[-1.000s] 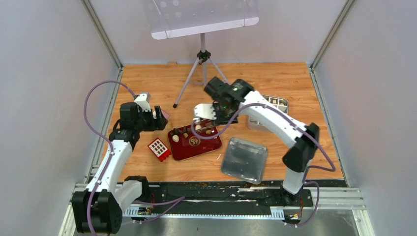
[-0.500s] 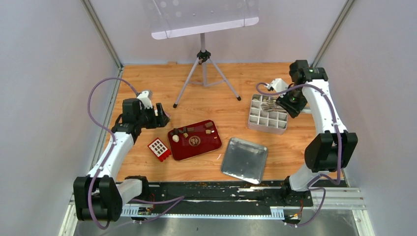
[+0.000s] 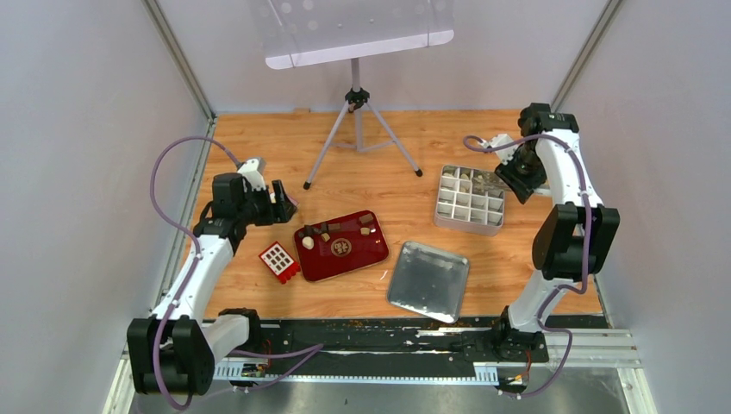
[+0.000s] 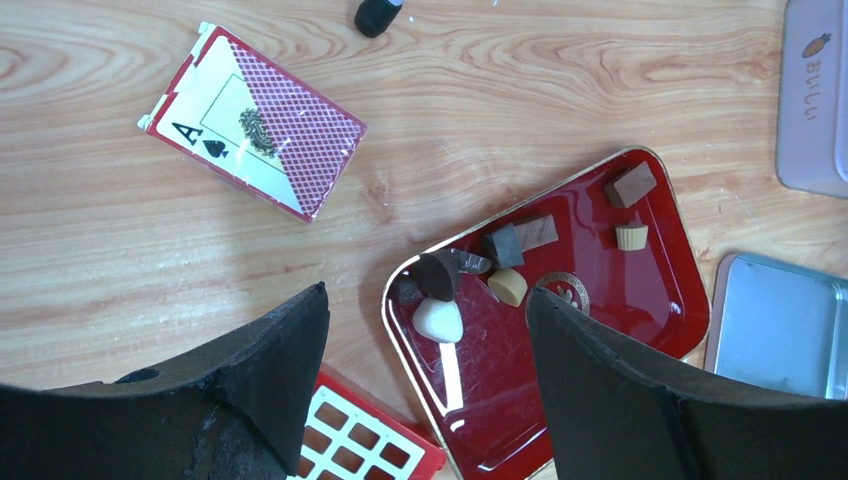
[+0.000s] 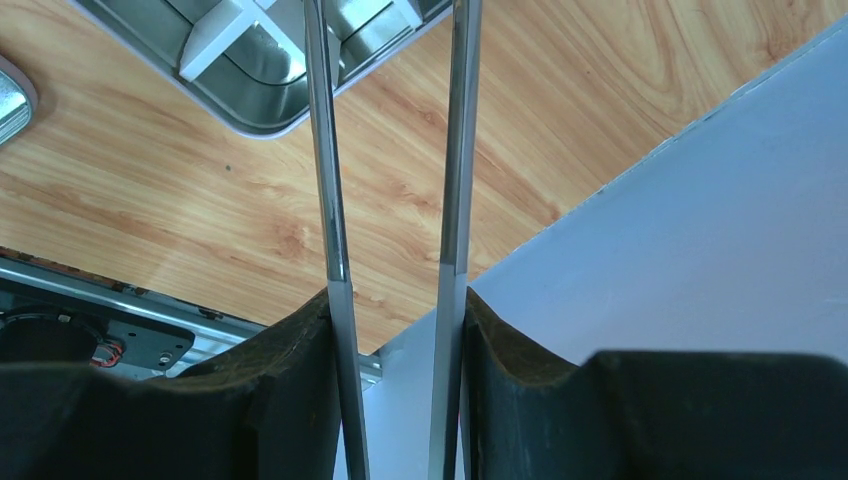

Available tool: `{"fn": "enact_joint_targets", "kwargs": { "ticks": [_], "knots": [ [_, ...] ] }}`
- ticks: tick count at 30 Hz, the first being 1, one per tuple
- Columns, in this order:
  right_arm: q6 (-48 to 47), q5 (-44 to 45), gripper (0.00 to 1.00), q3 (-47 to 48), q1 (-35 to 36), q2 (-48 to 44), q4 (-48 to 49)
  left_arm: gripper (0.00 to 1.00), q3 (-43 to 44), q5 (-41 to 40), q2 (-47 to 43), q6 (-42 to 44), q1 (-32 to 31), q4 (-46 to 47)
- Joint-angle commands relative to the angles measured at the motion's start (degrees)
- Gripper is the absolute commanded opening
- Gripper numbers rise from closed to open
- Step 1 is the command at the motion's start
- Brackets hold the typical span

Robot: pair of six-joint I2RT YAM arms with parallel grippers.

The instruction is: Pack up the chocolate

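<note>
Top external view shows you a job only partly done. Most of the chocolate lies loose on the red tray at the middle of the wooden table. The divided tin sits well apart to the right. A few small pieces appear to sit in its far compartments, too small to count, and the other cells look bare. The silver lid lies flat beside the tray, off the tin. By my judgement, you have most pieces left to move, then the lid to fit.

Left wrist view gives you what the overhead cannot: single pieces on the tray, among them a cream-white one, a dark block and a brown block. About seven show there. The left gripper hangs just off the tray's far left corner, fingers spread wide with nothing between them. A small red box with a white grid lies beside the tray, and a playing card pack farther off.

Right wrist view alone shows that the right gripper is clamped on metal tongs. The two blades stand apart. Their tips are out of frame, so you cannot tell whether they carry a piece. Only a corner of the tin shows there.
</note>
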Motion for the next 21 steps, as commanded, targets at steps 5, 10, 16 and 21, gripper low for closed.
{"fn": "enact_joint_targets", "kwargs": {
  "ticks": [5,10,16,21],
  "knots": [
    [3.0,-2.1,0.39,9.1,0.3,0.4,-2.7,0.81,0.6,-0.6,-2.3,0.6,0.4,0.0],
    [4.0,-3.9,0.41,12.8,2.0,-0.3,-6.0,0.81,0.4,-0.3,-1.7,0.2,0.4,0.8],
    [3.4,-0.3,0.34,7.9,2.2,-1.0,-6.0,0.81,0.2,-0.1,-1.4,-0.4,0.4,1.6],
    [4.0,1.5,0.34,5.5,2.2,-0.8,-4.3,0.81,0.3,-0.3,-1.6,-0.2,0.4,1.3]
  ]
}}
